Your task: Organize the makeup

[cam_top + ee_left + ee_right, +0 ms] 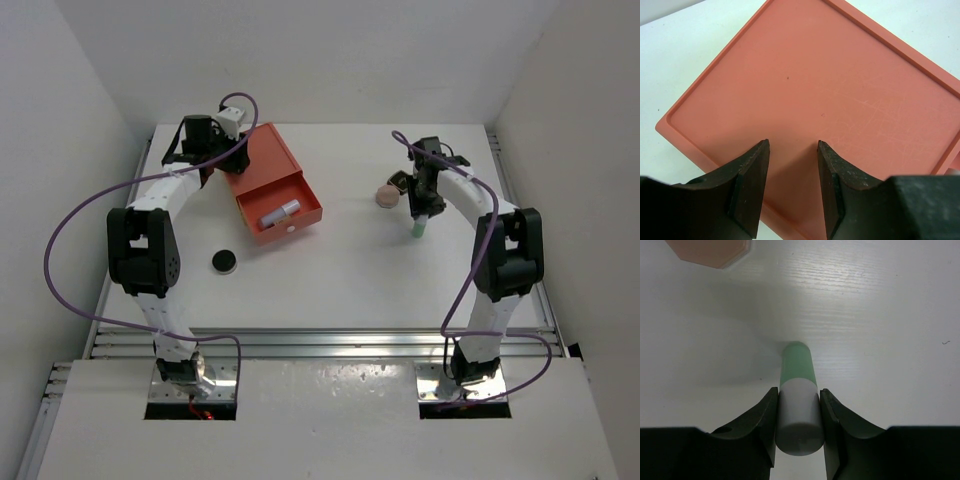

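My right gripper (424, 212) is shut on a white tube with a green end (421, 228). The tube's green end points down at the table (798, 362), and my right gripper (798, 390) clamps its white part. A round peach-pink compact (386, 196) lies just left of it and also shows in the right wrist view (710, 250). A small black squarish compact (399, 182) lies behind the peach one. A white tube with a pink end (281, 212) lies in the open drawer (300, 205). A black round disc (224, 261) lies on the table. My left gripper (213, 166) is open and empty over the box top (815, 90).
The orange drawer box (262, 158) stands at the back left with its drawer pulled out toward the table's middle. White walls close in the table on the left, right and back. Purple cables loop off both arms.
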